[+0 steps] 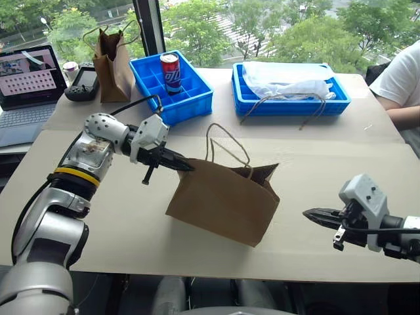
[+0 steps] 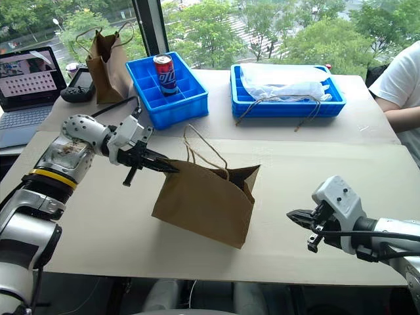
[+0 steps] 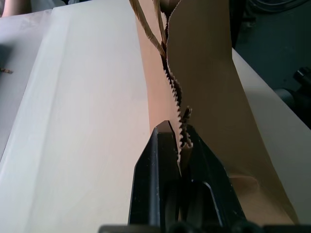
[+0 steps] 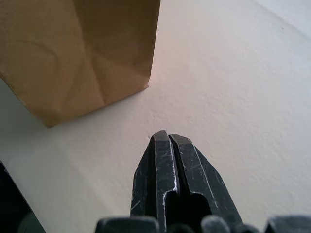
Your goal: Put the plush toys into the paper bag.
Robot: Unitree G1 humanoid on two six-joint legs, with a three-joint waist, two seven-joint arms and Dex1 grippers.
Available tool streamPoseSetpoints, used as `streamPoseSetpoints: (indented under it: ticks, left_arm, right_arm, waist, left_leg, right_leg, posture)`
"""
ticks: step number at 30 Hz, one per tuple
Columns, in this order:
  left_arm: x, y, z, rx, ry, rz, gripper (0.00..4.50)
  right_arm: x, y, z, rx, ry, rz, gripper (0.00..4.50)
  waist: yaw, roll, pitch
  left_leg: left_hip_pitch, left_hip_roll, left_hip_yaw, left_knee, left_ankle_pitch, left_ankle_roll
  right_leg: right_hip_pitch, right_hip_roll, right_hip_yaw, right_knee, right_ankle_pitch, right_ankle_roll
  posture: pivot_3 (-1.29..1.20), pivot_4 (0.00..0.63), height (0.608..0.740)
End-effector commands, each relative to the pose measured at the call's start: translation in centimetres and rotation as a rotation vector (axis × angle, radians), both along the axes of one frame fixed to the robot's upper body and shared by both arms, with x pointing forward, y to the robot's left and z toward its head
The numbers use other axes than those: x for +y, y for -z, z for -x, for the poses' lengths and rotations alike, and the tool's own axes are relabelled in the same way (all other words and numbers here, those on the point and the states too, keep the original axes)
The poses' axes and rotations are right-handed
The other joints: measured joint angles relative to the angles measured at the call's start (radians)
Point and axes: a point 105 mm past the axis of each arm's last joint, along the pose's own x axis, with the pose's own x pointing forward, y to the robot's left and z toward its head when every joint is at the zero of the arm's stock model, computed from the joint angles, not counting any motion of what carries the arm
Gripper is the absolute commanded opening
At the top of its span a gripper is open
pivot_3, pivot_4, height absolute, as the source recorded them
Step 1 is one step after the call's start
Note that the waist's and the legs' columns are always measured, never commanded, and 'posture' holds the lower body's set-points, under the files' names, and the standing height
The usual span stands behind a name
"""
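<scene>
On smooth beige tabletop (image 1: pixel 118 216), your left gripper (image 1: pixel 187 167) pinches the creased kraft paper bag's (image 1: pixel 223 203) serrated rim; right gripper (image 1: pixel 310 214) closed, empty.

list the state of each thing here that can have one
paper bag: tilted, mouth open, rim pinched by left gripper
left gripper: shut on the bag's edge
right gripper: shut, empty, off the bag
soda can: upright in blue divided bin
laptop: open, screen on
</scene>
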Motion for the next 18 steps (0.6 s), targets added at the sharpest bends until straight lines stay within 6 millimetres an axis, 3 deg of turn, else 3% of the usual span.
streamPoseSetpoints:
  ticks: [1,11,18]
  left_arm:
    - [-0.3,-1.4,-0.5,0.012,-0.007,0.096,0.02]
    - [-2.0,-3.4,0.7,0.015,0.063,0.238,0.02]
    - [-1.7,-0.5,1.0,-0.072,0.072,0.109,0.02]
  right_arm:
    - [0.0,-1.2,0.1,-0.052,0.01,0.015,0.0]
    - [0.1,-1.9,-0.7,-0.061,-0.003,0.016,0.0]
    - [0.6,-2.3,-1.3,-0.076,-0.024,0.002,0.0]
  waist:
    - [0.002,0.0,0.0]
    - [0.004,0.0,0.0]
    - [0.002,0.0,0.0]
  left_leg:
    - [0.0,0.0,0.0,0.0,0.0,0.0]
    - [0.0,0.0,-0.001,0.001,0.0,0.0]
    - [0.0,0.0,-0.001,0.001,0.0,0.0]
  right_leg:
    - [0.0,0.0,0.0,0.0,0.0,0.0]
    - [0.0,0.0,0.0,0.001,0.0,0.0]
    - [0.001,0.0,0.0,0.001,0.0,0.0]
  posture:
    - [0.0,0.15,0.724]
    - [0.0,0.15,0.724]
    - [0.0,0.15,0.724]
